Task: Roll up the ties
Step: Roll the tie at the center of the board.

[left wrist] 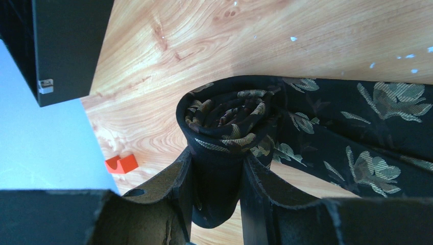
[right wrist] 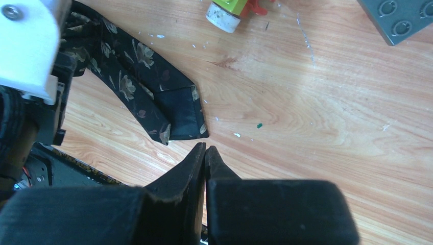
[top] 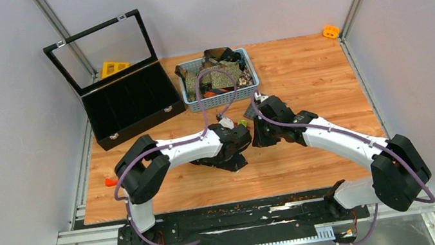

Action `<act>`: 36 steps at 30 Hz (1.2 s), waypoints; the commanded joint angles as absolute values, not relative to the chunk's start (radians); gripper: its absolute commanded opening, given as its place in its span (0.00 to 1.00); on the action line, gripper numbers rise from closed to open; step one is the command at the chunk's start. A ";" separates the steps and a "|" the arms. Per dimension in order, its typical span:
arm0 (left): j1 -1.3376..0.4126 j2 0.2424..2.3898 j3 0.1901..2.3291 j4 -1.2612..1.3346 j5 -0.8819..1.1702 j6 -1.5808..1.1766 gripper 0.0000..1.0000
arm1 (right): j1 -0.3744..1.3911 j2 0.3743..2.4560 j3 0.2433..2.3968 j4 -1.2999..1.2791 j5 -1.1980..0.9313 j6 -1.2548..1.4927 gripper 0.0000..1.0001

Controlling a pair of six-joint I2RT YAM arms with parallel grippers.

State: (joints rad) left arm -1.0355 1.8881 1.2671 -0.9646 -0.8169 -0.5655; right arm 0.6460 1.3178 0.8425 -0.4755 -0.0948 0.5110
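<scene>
Ties [top: 219, 73] lie heaped in the blue basket [top: 220, 102] at the far side of the bench [top: 318, 75]. As far as I can tell none of them is rolled, so I judge most of the job is ahead of me.

One is in hand. The black tie [left wrist: 357, 132] with the pale floral print lies on the wood between the two arms, and one end of it is wound into a tight coil [left wrist: 227, 120]. My left tool [left wrist: 218, 171] pinches that coil, a finger against each flank, with the spiral end facing the wrist camera.

From the coil the loose length runs flat across the bench to its tail [right wrist: 178, 115], which I see in the right wrist view. My right tool [right wrist: 206, 153] has its fingers pressed together with nothing between them. Its tips are just beside the tail and, from what I can see, not touching it.

I would call this tie only partly wound, since a good stretch is flat and has yet to go onto the coil. The black case [top: 134, 105] stands open at the far left. Its compartments are too dark for me to say whether any finished roll is inside.
</scene>
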 commanded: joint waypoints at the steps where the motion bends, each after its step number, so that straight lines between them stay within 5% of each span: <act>1: -1.066 1.947 1.344 -1.011 -0.864 -0.642 0.23 | 0.639 1.280 0.836 -0.468 -0.083 0.519 0.05; 14: -1.108 2.049 1.419 -1.005 -0.794 -0.680 0.40 | 0.634 1.242 0.827 -0.488 -0.078 0.518 0.05; 36: -1.097 1.878 1.402 -0.837 -0.582 -0.602 0.69 | 0.634 1.168 0.819 -0.533 -0.072 0.525 0.05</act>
State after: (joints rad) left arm -1.0927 1.9663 1.3903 -0.9493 -0.6601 -0.6075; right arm 0.6250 1.2026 0.8154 -0.5392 -0.0589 0.5110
